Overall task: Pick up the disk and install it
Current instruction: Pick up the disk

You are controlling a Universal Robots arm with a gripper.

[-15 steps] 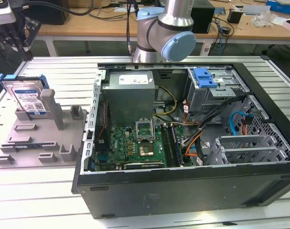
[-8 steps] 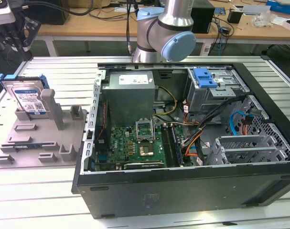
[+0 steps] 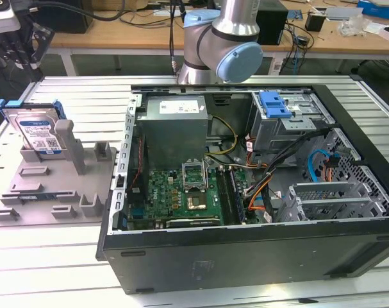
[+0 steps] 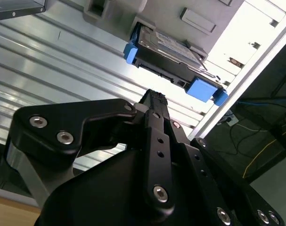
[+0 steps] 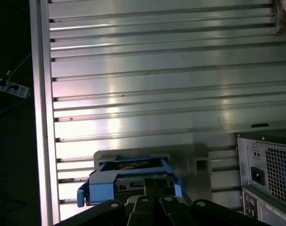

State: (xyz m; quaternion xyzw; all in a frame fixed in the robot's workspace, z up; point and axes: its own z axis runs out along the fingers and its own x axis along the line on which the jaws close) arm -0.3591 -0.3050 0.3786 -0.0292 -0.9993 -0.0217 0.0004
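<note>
On the slotted metal table (image 3: 72, 96), at the exterior view's left of the open computer case (image 3: 245, 256), the grey holder (image 3: 34, 192) keeps the disk (image 3: 35, 131) on edge, with its long axis upright and its connector end up. Above it hangs the gripper (image 4: 154, 96), its fingers together and empty.

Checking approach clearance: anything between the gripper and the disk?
No obstruction. In the second wrist view, bare table slats lie between the gripper and the disk.

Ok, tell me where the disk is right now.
The disk stands on edge in the grey holder at the exterior view's left, beside the open computer case.
</note>
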